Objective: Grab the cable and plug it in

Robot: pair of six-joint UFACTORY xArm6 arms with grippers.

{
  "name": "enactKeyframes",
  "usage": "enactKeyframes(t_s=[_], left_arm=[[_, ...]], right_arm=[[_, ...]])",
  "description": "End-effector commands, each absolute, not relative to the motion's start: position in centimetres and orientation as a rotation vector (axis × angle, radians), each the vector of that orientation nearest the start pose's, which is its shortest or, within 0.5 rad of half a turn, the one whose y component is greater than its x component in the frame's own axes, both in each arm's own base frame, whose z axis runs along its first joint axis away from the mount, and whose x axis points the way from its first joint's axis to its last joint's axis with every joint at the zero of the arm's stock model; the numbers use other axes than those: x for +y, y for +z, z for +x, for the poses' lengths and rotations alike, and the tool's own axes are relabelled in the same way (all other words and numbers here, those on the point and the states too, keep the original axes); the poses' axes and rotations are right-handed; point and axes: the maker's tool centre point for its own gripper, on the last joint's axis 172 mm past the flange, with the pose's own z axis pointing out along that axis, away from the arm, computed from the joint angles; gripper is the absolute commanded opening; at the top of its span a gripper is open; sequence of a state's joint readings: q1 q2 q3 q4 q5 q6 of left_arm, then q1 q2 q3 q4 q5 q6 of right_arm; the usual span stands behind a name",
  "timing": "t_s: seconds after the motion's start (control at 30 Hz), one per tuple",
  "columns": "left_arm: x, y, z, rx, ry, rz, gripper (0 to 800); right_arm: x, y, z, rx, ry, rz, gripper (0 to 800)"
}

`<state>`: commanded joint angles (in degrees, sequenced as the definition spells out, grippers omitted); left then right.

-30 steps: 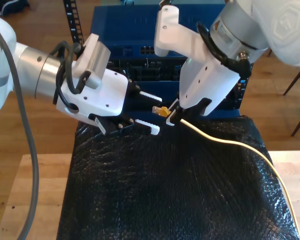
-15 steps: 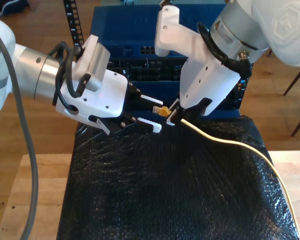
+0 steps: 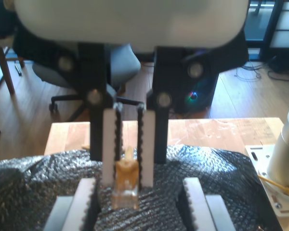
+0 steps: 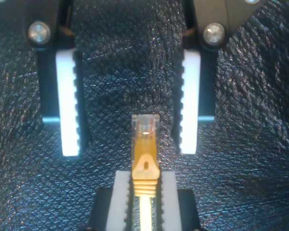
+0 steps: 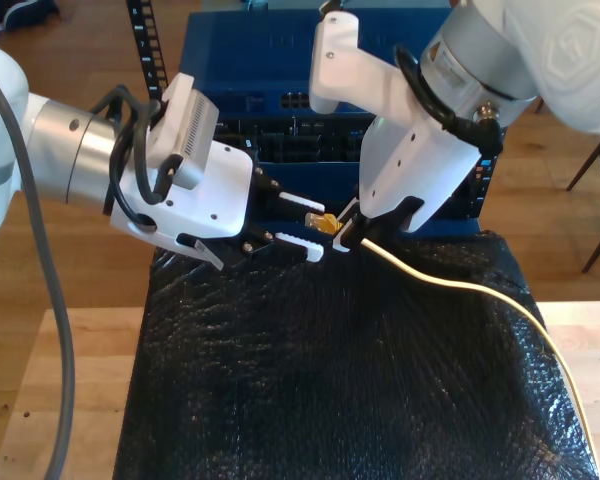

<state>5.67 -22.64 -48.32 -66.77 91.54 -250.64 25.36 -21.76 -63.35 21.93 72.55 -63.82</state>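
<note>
Exterior view: my second hand, on the arm at the view's right, is clamped on the cable just behind its plug. The pale-yellow cable trails off across the black bubble-wrap sheet toward the near right. The sheet covers the bench.

My first hand, on the arm at the view's left, is partly open, closing, and holds nothing. One finger sits to each side of the clear plug tip, not touching it.

Second wrist view: the plug juts out past the closed fingers.

Blue rack unit stands at the far side.
</note>
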Motion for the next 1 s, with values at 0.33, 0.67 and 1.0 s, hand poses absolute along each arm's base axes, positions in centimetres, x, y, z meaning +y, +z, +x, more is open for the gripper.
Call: enactKeyframes(t_s=[0.33, 0.67, 1.0], left_arm=[[-21.66, 38.6, 34.0, -1.486, 0.952, 1.439, 315], [-21.38, 38.03, 34.48, -1.481, 0.967, 1.47, 225], [-21.4, 38.12, 34.47, -1.482, 0.971, 1.469, 200]], right_arm=[[26.26, 36.97, 34.69, -1.897, -0.47, -2.078, 4], [26.29, 36.98, 34.68, -1.896, -0.471, -2.078, 4], [26.34, 36.98, 34.64, -1.897, -0.47, -2.076, 3]])
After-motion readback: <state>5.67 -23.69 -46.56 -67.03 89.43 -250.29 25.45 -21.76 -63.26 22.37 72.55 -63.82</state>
